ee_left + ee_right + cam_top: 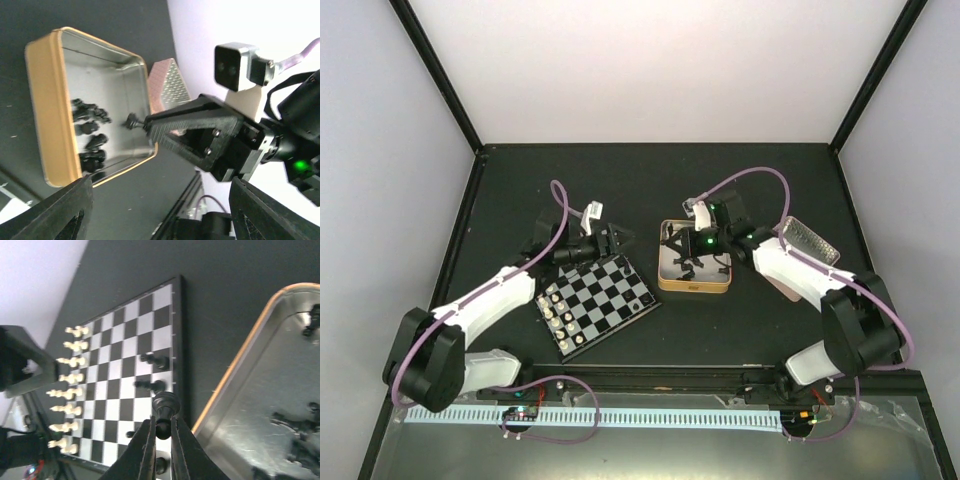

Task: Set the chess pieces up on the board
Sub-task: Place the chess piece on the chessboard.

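Observation:
The board (597,300) lies left of centre, with cream-white pieces along its left edge. Four black chess pieces (154,360) stand or lie near its right edge, seen in the right wrist view. Several more black pieces (90,135) lie in the gold-rimmed tin (694,285). My right gripper (161,427) is shut on a black pawn (165,405), held by its head above the gap between board (125,355) and tin (235,365). The left wrist view shows this pawn (132,121) too. My left gripper (165,215) is open and empty, above the board's far corner (623,240), facing the tin.
The tin's lid (810,242) leans at the right, behind the right arm. White pieces (67,390) line the board's far side in the right wrist view. Black frame posts and pale walls enclose the dark table.

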Motion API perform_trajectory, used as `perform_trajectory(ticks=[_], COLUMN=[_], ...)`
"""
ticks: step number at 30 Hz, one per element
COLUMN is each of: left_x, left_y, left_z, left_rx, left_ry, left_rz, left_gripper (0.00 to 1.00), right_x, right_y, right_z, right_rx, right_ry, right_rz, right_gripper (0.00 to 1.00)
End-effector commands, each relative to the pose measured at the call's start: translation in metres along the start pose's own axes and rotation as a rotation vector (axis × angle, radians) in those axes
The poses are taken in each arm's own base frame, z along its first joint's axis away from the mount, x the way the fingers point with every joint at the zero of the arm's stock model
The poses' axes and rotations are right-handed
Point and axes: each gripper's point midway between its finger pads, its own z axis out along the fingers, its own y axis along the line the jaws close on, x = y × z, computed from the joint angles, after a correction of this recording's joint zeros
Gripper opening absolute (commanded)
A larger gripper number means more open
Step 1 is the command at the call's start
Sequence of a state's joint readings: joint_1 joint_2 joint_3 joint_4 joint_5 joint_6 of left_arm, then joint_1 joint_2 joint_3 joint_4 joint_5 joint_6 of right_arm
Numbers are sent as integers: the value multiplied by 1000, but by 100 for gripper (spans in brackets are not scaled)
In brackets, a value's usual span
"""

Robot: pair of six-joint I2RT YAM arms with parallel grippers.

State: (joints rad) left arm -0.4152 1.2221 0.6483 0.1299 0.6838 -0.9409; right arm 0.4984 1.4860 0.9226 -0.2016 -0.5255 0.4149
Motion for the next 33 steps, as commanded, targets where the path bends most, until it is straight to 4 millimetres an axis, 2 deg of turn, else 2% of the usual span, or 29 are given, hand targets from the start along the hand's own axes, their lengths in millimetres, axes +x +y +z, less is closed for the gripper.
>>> perform_trajectory(ticks=[1, 5, 9, 14, 19, 22, 26, 29, 33], left_x=[-17, -21, -24, -36, -43, -45, -47, -46, -43], left_y=[-49, -35, -9, 15, 17, 21, 28, 29, 33], left_z=[3, -4, -20, -62, -108, -142, -181, -196, -196], left_rx=[167, 99, -68, -286, -406, -481, -559, -589, -603], left_ry=[-31, -110, -204, -378, -530, -656, -803, -848, -834], left_rz=[-24, -49, -19, 35, 77, 91, 98, 115, 117], left_gripper=[74, 71, 71, 72, 73, 74, 76, 77, 78], right_x=[-13, -11, -6, 13, 40, 54, 72, 78, 79], right_y=[42, 62, 69, 66, 75, 76, 71, 65, 60], right_z=[-14, -18, -15, 9, 37, 52, 77, 90, 101], right_rx=[-216, -339, -341, -85, 111, 201, 316, 378, 440], right_ry=[-58, -42, 3, 96, 216, 271, 342, 377, 401], right_rz=[36, 99, 131, 42, -62, -104, -162, -187, -218], right_gripper=[8, 8, 8, 8, 8, 9, 9, 9, 9])
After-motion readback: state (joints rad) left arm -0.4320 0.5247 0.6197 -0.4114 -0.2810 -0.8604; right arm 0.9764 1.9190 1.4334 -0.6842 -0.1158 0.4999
